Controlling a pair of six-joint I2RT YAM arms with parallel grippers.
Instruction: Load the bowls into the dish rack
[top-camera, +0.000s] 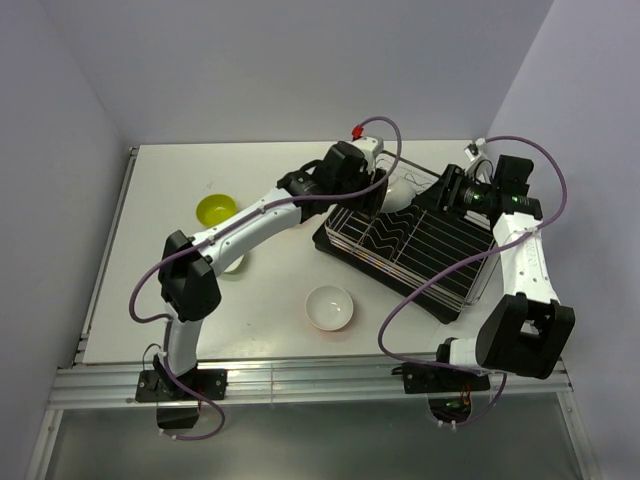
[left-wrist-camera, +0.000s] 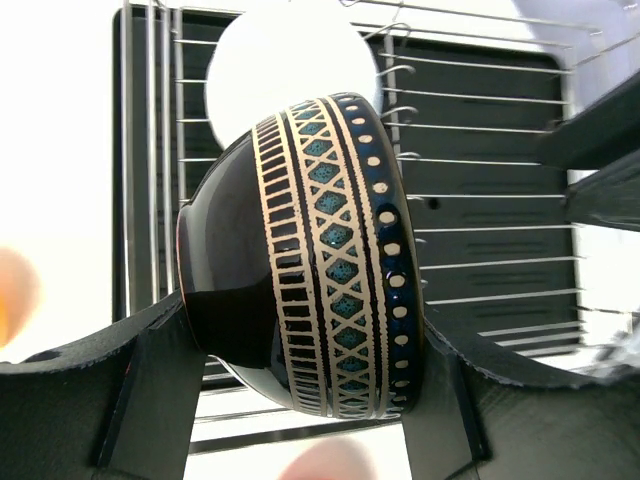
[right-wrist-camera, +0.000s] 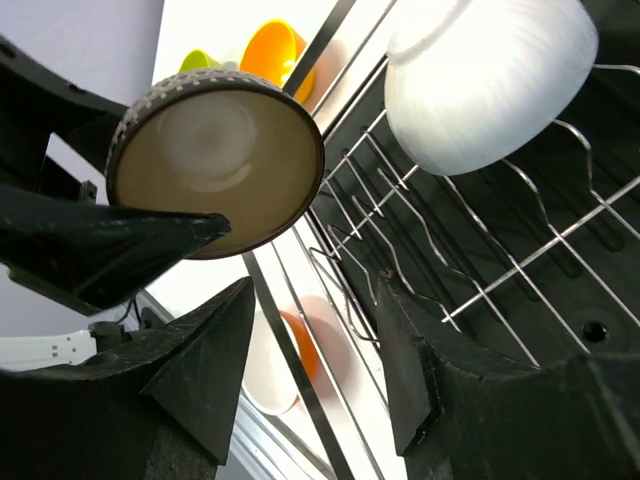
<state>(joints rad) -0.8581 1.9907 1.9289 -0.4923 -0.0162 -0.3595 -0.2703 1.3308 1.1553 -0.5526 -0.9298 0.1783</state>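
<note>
Dark ribbed bowl (left-wrist-camera: 320, 250) held on its side above the dish rack (top-camera: 420, 245), at its far left corner.
On the table (top-camera: 270, 160) sit a lime green bowl (top-camera: 215, 209) and a white bowl (top-camera: 330, 307). The left gripper (left-wrist-camera: 298, 395) clamps the dark bowl just beside a racked white bowl (right-wrist-camera: 490, 80), while the right gripper (right-wrist-camera: 315, 340) hangs over the rack, jaws apart and empty.

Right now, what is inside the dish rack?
One white bowl rests in the dish rack; the left tool holds a patterned bowl over it. Its far edge is covered.

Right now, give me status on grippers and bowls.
Left gripper shut on dark patterned bowl, over dish rack. Right gripper open, empty, alongside. One white bowl racked.
</note>
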